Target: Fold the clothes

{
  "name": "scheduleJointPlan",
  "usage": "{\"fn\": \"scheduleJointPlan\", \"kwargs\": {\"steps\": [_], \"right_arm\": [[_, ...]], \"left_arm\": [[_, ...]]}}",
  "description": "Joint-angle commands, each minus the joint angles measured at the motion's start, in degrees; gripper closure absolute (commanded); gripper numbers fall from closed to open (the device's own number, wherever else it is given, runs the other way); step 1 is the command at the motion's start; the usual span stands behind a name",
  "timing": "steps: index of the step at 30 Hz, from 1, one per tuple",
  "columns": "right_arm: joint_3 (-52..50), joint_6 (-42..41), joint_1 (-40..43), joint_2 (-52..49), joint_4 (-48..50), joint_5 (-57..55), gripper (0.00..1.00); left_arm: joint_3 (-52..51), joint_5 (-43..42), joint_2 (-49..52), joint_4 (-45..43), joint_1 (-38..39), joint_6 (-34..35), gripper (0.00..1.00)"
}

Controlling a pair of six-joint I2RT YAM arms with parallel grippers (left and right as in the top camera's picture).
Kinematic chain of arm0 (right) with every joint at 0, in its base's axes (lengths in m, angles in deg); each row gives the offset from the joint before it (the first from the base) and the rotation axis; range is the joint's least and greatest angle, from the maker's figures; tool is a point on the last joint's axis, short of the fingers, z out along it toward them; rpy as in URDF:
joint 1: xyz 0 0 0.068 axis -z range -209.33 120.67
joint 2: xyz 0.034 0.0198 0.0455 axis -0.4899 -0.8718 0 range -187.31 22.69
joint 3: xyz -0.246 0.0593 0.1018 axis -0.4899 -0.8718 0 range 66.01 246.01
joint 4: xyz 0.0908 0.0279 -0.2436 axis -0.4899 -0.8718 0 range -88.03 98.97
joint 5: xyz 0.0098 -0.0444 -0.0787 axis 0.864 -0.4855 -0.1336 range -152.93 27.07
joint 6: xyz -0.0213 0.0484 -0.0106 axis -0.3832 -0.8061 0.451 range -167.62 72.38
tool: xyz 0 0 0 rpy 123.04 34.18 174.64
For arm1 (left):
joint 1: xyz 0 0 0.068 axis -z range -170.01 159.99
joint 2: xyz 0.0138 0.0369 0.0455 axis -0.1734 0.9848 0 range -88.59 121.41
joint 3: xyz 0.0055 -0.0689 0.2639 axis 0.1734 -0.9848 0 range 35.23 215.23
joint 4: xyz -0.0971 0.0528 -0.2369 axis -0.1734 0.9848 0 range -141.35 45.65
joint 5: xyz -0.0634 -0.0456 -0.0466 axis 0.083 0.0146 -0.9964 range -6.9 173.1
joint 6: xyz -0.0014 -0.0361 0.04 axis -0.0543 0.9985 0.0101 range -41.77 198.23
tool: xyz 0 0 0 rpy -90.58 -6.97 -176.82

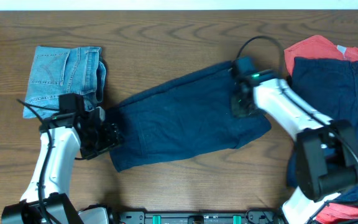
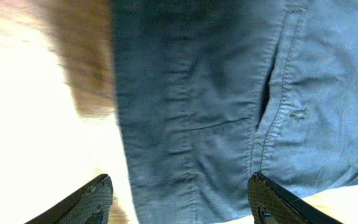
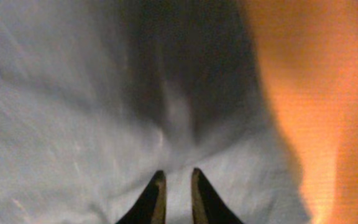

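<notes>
The dark navy-blue shorts (image 1: pixel 185 118) lie spread flat and slanted across the middle of the table. My left gripper (image 1: pixel 114 134) is at their lower left end, open. In the left wrist view its fingers (image 2: pixel 98 199) stand wide apart over the shorts' hem (image 2: pixel 197 93), holding nothing. My right gripper (image 1: pixel 238 102) hangs over the shorts' upper right end. In the right wrist view its tips (image 3: pixel 178 177) are parted by a narrow gap just above the blurred cloth (image 3: pixel 73 124), with nothing pinched between them.
A folded light-blue denim garment (image 1: pixel 64 74) lies at the back left, close to my left arm. At the right, a navy garment (image 1: pixel 334 87) lies on a coral-red one (image 1: pixel 316 46). Bare wooden table (image 1: pixel 166 37) shows behind the shorts.
</notes>
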Motion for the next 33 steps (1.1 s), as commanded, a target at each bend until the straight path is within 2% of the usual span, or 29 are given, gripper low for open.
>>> {"fn": "scheduleJointPlan", "kwargs": {"steps": [1, 3, 6, 9, 10, 13, 15, 18, 20, 23, 27, 33], "right_arm": [[-0.3, 12.7, 4.1, 0.4, 3.9, 13.6, 0.82], [-0.3, 13.0, 5.7, -0.7, 6.8, 18.6, 0.86], [-0.3, 16.0, 6.2, -1.7, 8.4, 30.9, 0.94], [-0.3, 22.1, 5.0, -1.2, 8.4, 41.0, 0.94], [-0.3, 22.1, 4.4, -0.9, 8.4, 41.9, 0.93], [-0.3, 20.9, 2.3, -0.6, 8.1, 42.1, 0.92], [-0.3, 19.6, 0.4, -0.9, 7.2, 39.6, 0.90], [-0.7, 14.0, -2.8, -1.0, 6.4, 29.8, 0.91], [-1.5, 8.5, -5.2, -1.1, 6.8, 21.4, 0.90], [-2.8, 4.0, -6.8, -1.6, 8.5, 14.8, 0.89], [-4.4, 0.0, -5.9, -3.9, 11.6, 10.1, 0.87], [-4.5, -3.9, -0.1, -8.9, 11.4, 4.7, 0.91]], "left_arm": [[0.7, 0.5, 0.1, 0.9, -1.9, -0.8, 0.29], [0.7, 0.5, 0.1, 0.9, -2.3, -0.8, 0.28], [0.7, 0.7, 0.2, 0.5, -2.4, -0.8, 0.22], [0.7, 1.1, 0.2, 0.4, -2.4, -0.8, 0.14], [0.7, 1.1, 0.2, 0.4, -2.4, -0.8, 0.09], [0.7, 1.1, 0.2, 0.0, -2.4, -0.8, 0.06], [0.7, 1.1, 0.2, -0.2, -2.4, -0.8, 0.03], [0.7, 1.1, 0.2, -0.5, -2.4, -0.8, 0.01], [0.7, 1.2, 0.2, -1.5, -2.4, -1.2, 0.02], [0.7, 1.1, 0.2, -3.0, -2.4, -1.2, 0.02], [0.7, 1.1, 0.2, -2.6, -2.4, -1.6, 0.02], [0.0, 0.7, 1.1, -2.4, -2.3, -1.8, 0.02]]}}
